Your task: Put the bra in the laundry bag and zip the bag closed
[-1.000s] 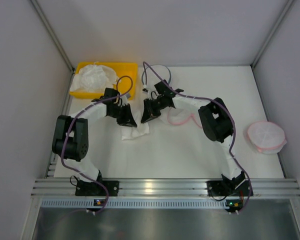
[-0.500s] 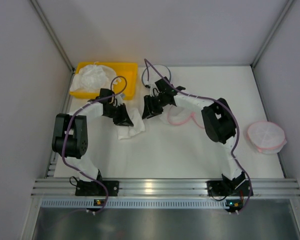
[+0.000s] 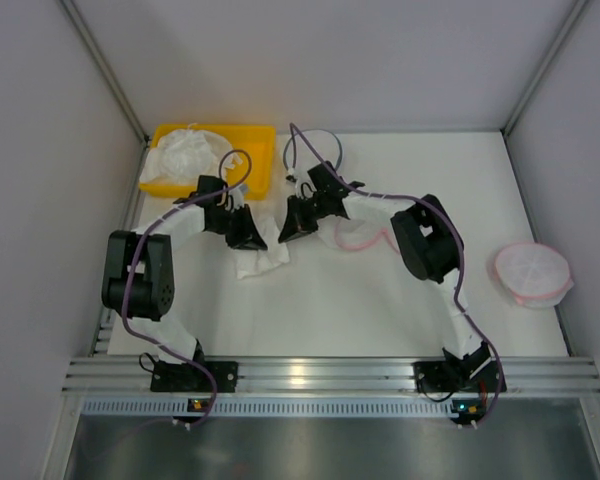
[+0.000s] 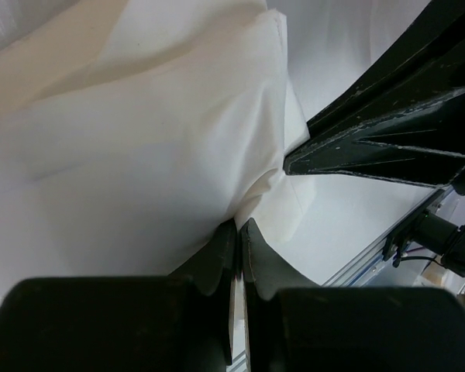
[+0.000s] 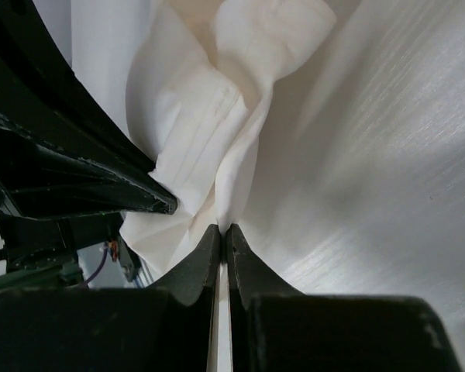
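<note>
The white bra (image 3: 261, 258) lies crumpled on the table between my two grippers. My left gripper (image 3: 247, 235) is shut on a fold of the bra (image 4: 139, 155), its fingertips (image 4: 226, 236) pressed together on the cloth. My right gripper (image 3: 292, 228) is shut on another fold of the bra (image 5: 209, 132), just to the right. Each wrist view shows the other gripper's black fingers close by. The pink-rimmed laundry bag (image 3: 358, 238) lies flat on the table, partly hidden under my right forearm.
A yellow bin (image 3: 260, 140) holding white garments stands at the back left. A second round white bag with a pink rim (image 3: 531, 272) lies at the far right. The grey side walls and the metal rail at the front bound the table.
My right gripper was slightly open, then shut on the bra. My left gripper and the bra shifted slightly left.
</note>
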